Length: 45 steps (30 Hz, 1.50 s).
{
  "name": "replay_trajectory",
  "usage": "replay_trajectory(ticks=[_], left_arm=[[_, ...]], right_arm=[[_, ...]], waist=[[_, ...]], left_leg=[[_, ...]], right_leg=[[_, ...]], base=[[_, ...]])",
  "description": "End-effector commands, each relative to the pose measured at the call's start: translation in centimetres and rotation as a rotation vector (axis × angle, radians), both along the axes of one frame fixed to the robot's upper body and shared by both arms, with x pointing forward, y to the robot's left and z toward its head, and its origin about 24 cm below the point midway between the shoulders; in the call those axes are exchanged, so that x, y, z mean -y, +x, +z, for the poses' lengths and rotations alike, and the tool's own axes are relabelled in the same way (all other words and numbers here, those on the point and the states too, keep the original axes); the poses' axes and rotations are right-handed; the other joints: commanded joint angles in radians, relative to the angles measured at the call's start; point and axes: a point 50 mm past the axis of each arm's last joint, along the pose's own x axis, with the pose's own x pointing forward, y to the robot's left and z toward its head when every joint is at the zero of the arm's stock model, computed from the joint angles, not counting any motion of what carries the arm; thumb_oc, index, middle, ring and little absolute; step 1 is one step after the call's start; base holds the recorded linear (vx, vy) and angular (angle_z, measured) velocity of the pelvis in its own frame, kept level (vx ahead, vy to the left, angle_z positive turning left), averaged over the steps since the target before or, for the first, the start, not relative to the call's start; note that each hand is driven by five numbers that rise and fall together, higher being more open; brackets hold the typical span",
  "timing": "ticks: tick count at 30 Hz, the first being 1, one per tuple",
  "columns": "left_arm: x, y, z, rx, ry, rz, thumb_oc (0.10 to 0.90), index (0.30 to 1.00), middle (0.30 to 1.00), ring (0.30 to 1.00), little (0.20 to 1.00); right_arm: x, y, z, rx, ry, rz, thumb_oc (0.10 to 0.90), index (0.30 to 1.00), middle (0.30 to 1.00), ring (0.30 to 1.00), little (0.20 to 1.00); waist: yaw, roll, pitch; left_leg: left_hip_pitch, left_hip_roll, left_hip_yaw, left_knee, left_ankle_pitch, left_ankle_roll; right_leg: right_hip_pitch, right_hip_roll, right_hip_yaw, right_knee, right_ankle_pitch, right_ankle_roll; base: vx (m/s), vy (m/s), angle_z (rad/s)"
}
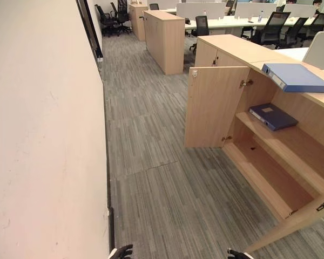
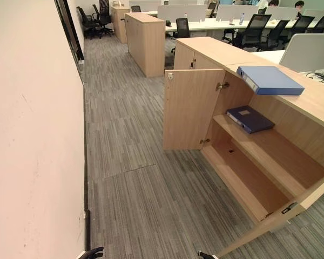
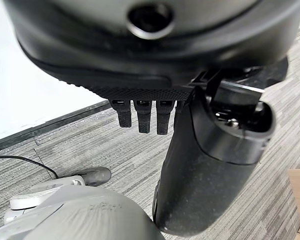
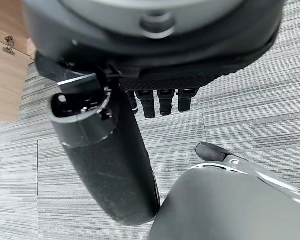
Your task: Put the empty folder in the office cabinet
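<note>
Office carpet [image 1: 151, 162]: I see both hands [image 3: 140, 117] [image 4: 160, 102] hanging relaxed; blue folder [image 1: 296, 77] lies flat atop cabinet [image 1: 227, 46], spine toward the aisle.

You are looking at a light wood office cabinet [image 1: 308, 140] standing on grey striped carpet [image 1: 151, 178], with its two doors swung wide open. On the cabinet's top, near the front edge above the open compartment, a light blue folder [image 1: 296, 77] lies flat with its spine toward the left door [image 1: 216, 107]. Inside, a darker blue folder [image 1: 272, 116] lies flat on the upper shelf [image 1: 291, 148], at the shelf's left end close to that door's hinges. The bottom shelf [image 1: 264, 175] below it is bare wood. The right door [image 1: 297, 221] juts out over the carpet at the near end.
</note>
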Motion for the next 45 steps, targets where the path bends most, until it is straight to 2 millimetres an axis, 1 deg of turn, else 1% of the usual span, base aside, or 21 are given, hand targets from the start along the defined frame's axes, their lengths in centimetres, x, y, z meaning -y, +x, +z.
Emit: replay_trajectory(ticks=[1,2,3,6,7,8,9,11,12,18,26,28,34,35,36,38,40,41,42,43,45], left_arm=[[-1.3,3.0,1.1,0.106,0.037,0.002,0.800,0.900,0.900,0.900,0.900],[-1.4,3.5,1.3,0.133,0.036,0.013,0.800,0.900,0.900,0.900,0.900],[-1.5,4.9,2.1,0.206,0.028,0.022,0.800,0.900,0.900,0.900,0.900],[-1.4,7.4,3.7,0.344,0.007,0.016,0.800,0.900,0.900,0.900,0.900],[-1.3,8.8,4.8,0.427,-0.011,0.012,0.800,0.900,0.900,0.900,0.900],[-1.3,8.7,4.8,0.426,-0.011,0.012,0.800,0.900,0.900,0.900,0.900],[-1.0,10.5,6.4,0.535,-0.040,0.014,0.800,0.900,0.900,0.900,0.900],[-0.9,10.8,6.8,0.556,-0.047,0.007,0.800,0.900,0.900,0.900,0.900],[-0.4,11.6,7.8,0.618,-0.067,-0.014,0.800,0.900,0.900,0.900,0.900],[0.1,11.9,8.3,0.642,-0.080,-0.062,0.800,0.900,0.900,0.900,0.900],[0.0,11.2,7.4,0.587,-0.071,-0.061,0.800,0.900,0.900,0.900,0.900],[0.0,11.2,7.3,0.580,-0.068,-0.053,0.800,0.900,0.900,0.900,0.900],[0.3,11.1,7.1,0.569,-0.079,-0.047,0.800,0.900,0.900,0.900,0.900],[0.6,11.0,6.9,0.562,-0.087,-0.048,0.800,0.900,0.900,0.900,0.900],[0.6,11.0,6.9,0.562,-0.087,-0.048,0.800,0.900,0.900,0.900,0.900],[0.7,11.3,7.0,0.567,-0.094,-0.054,0.800,0.900,0.900,0.900,0.900],[0.8,11.5,7.3,0.581,-0.103,-0.054,0.800,0.900,0.900,0.900,0.900],[0.8,11.5,7.3,0.581,-0.103,-0.054,0.800,0.900,0.900,0.900,0.900],[1.0,11.5,7.4,0.589,-0.118,-0.051,0.800,0.900,0.900,0.900,0.900],[1.5,11.7,7.4,0.591,-0.140,-0.050,0.800,0.900,0.900,0.900,0.900],[1.5,11.7,7.4,0.591,-0.140,-0.050,0.800,0.900,0.900,0.900,0.900]], right_arm=[[0.8,3.1,1.0,0.121,0.013,-0.088,0.800,0.900,0.900,0.900,0.900],[0.9,3.6,1.2,0.154,0.025,-0.117,0.800,0.900,0.900,0.900,0.900],[1.2,4.9,1.9,0.228,0.044,-0.172,0.800,0.900,0.900,0.900,0.900],[1.5,7.5,3.4,0.359,0.071,-0.203,0.800,0.900,0.900,0.900,0.900],[1.4,9.5,4.7,0.463,0.103,-0.209,0.800,0.900,0.900,0.900,0.900],[1.4,9.4,4.7,0.461,0.103,-0.209,0.800,0.900,0.900,0.900,0.900],[1.3,11.7,6.7,0.585,0.120,-0.183,0.800,0.900,0.900,0.900,0.900],[1.3,11.9,7.0,0.600,0.126,-0.176,0.800,0.900,0.900,0.900,0.900],[1.2,12.8,7.9,0.648,0.132,-0.146,0.800,0.900,0.900,0.900,0.900],[0.9,12.5,8.0,0.652,0.141,-0.127,0.800,0.900,0.900,0.900,0.900],[0.9,10.7,6.5,0.570,0.149,-0.170,0.800,0.900,0.900,0.900,0.900],[1.0,10.4,6.2,0.552,0.146,-0.178,0.800,0.900,0.900,0.900,0.900],[1.2,9.3,5.3,0.494,0.139,-0.190,0.800,0.900,0.900,0.900,0.900],[1.3,8.8,4.9,0.469,0.139,-0.201,0.800,0.900,0.900,0.900,0.900],[1.3,8.8,4.9,0.469,0.139,-0.201,0.800,0.900,0.900,0.900,0.900],[1.6,8.7,4.9,0.467,0.137,-0.221,0.800,0.900,0.900,0.900,0.900],[1.8,8.9,5.0,0.475,0.139,-0.231,0.800,0.900,0.900,0.900,0.900],[1.8,8.9,5.0,0.475,0.139,-0.231,0.800,0.900,0.900,0.900,0.900],[2.1,8.7,5.0,0.471,0.132,-0.237,0.800,0.900,0.900,0.900,0.900],[2.7,8.6,5.1,0.470,0.116,-0.249,0.800,0.900,0.900,0.900,0.900],[2.7,8.6,5.1,0.470,0.116,-0.249,0.800,0.900,0.900,0.900,0.900]], waist=[[0.029,-0.034,0.025],[0.030,-0.034,0.027],[0.030,-0.032,0.028],[0.032,-0.032,0.031],[0.033,-0.032,0.034],[0.033,-0.031,0.034],[0.034,-0.032,0.038],[0.035,-0.032,0.039],[0.037,-0.033,0.037],[0.031,-0.033,0.032],[0.018,-0.028,0.035],[0.014,-0.026,0.039],[0.003,-0.015,0.046],[-0.003,-0.005,0.055],[-0.002,-0.005,0.055],[-0.002,-0.003,0.081],[-0.007,-0.011,0.103],[-0.007,-0.011,0.103],[-0.004,-0.013,0.122],[-0.006,-0.013,0.139],[-0.007,-0.014,0.140]], left_leg=[[0.023,0.027,-0.013,-0.003,-0.045,-0.041],[0.026,0.028,-0.010,-0.003,-0.045,-0.041],[0.026,0.031,-0.007,-0.003,-0.044,-0.043],[0.016,0.033,0.000,-0.003,-0.033,-0.045],[0.017,0.036,0.005,-0.003,-0.034,-0.047],[0.024,0.036,0.006,-0.003,-0.044,-0.047],[0.021,0.039,0.017,-0.003,-0.035,-0.048],[0.030,0.040,0.020,-0.003,-0.046,-0.048],[0.032,0.040,0.026,-0.003,-0.048,-0.049],[0.025,0.039,0.022,-0.003,-0.039,-0.049],[0.026,0.044,0.018,-0.003,-0.045,-0.055],[0.018,0.048,0.019,-0.003,-0.031,-0.057],[0.017,0.070,0.022,-0.003,-0.023,-0.069],[0.029,0.096,0.034,-0.003,-0.011,-0.079],[0.029,0.096,0.035,-0.003,-0.011,-0.079],[0.026,0.116,0.037,0.023,-0.005,-0.087],[-0.029,0.136,0.037,0.148,-0.026,-0.100],[-0.030,0.136,0.037,0.149,-0.026,-0.100],[-0.083,0.139,0.026,0.259,0.009,-0.104],[-0.166,0.168,0.027,0.291,0.096,-0.093],[-0.166,0.166,0.025,0.293,0.096,-0.093]], right_leg=[[0.002,-0.099,0.082,-0.001,-0.080,0.112],[0.003,-0.098,0.083,-0.001,-0.080,0.113],[0.001,-0.097,0.084,-0.001,-0.079,0.114],[-0.010,-0.097,0.087,-0.001,-0.067,0.115],[-0.012,-0.097,0.089,-0.001,-0.066,0.117],[-0.005,-0.096,0.089,-0.001,-0.075,0.118],[-0.015,-0.093,0.093,-0.001,-0.064,0.115],[-0.006,-0.092,0.093,-0.001,-0.074,0.116],[-0.006,-0.090,0.092,-0.001,-0.074,0.116],[-0.010,-0.091,0.093,-0.001,-0.067,0.115],[-0.004,-0.084,0.101,-0.001,-0.082,0.109],[-0.012,-0.077,0.103,-0.001,-0.073,0.105],[-0.016,-0.054,0.118,0.000,-0.083,0.091],[-0.022,-0.029,0.134,0.013,-0.095,0.077],[-0.022,-0.028,0.135,0.013,-0.095,0.077],[-0.021,-0.012,0.141,0.041,-0.118,0.065],[-0.034,0.002,0.155,0.083,-0.140,0.048],[-0.035,0.002,0.154,0.084,-0.140,0.048],[-0.028,0.011,0.155,0.105,-0.153,0.034],[-0.008,0.008,0.144,0.113,-0.168,0.030],[-0.007,0.006,0.142,0.113,-0.170,0.031]], base=[[0.04,-0.020,0.00],[0.00,0.000,0.00],[0.00,0.000,0.00],[-0.03,-0.016,-0.01],[0.00,0.000,0.00],[-0.03,-0.027,-0.03],[0.00,0.000,0.00],[0.01,-0.011,-0.04],[-0.02,-0.007,-0.05],[0.00,-0.002,-0.01],[0.01,-0.024,0.00],[-0.01,-0.072,0.00],[0.03,-0.094,0.00],[0.03,-0.110,-0.03],[0.06,-0.159,-0.03],[0.01,-0.107,-0.09],[0.01,-0.117,-0.12],[0.02,-0.122,0.00],[0.09,-0.071,-0.07],[0.09,-0.071,0.05],[0.11,0.026,0.14]])
